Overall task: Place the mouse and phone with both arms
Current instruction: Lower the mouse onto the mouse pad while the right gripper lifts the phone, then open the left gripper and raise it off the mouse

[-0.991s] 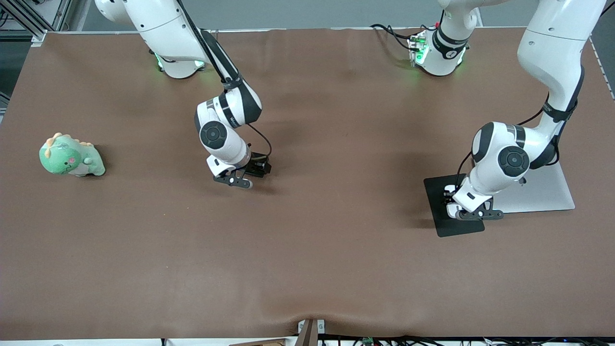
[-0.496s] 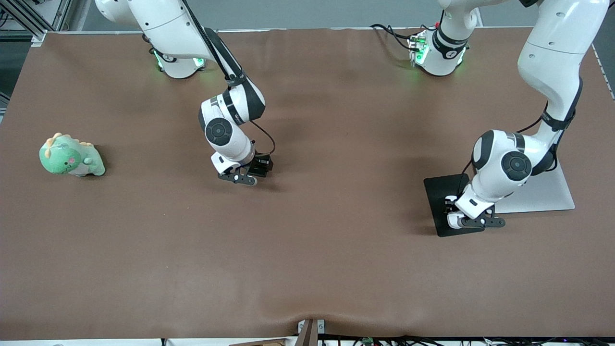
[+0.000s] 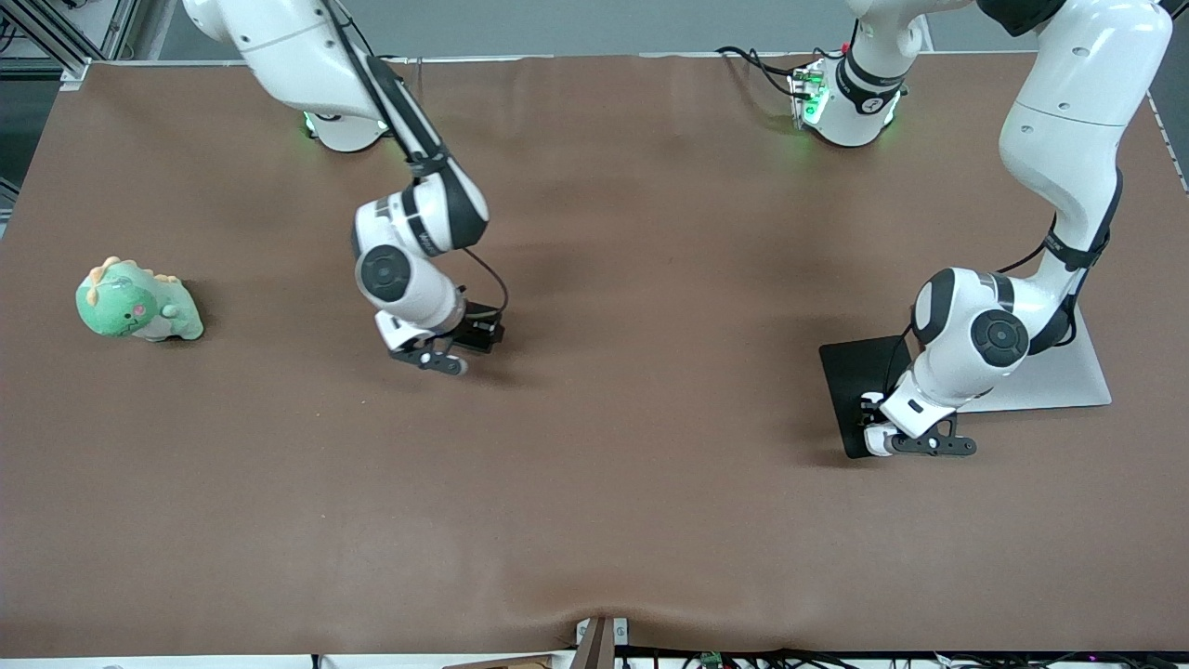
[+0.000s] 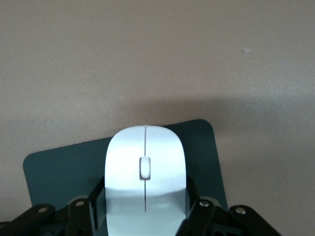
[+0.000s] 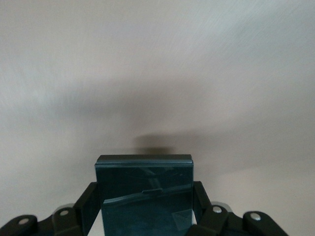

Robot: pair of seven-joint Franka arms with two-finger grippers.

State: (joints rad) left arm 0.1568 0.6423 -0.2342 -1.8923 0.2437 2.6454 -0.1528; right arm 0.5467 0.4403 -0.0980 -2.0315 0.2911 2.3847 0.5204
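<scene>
Mouse [image 4: 145, 182], glossy white with a grey centre line, sits between the left gripper's [image 4: 145, 216] fingers over the black mat [image 3: 850, 372]. Right gripper [image 5: 145, 216] clamps the glossy black phone [image 5: 144, 191] above the brown table [image 3: 650, 511].

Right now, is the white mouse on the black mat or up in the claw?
On the mat, it seems: the mouse lies over the black mat, with the left claw fingers beside it. Whether they grip it, I cannot tell.
</scene>
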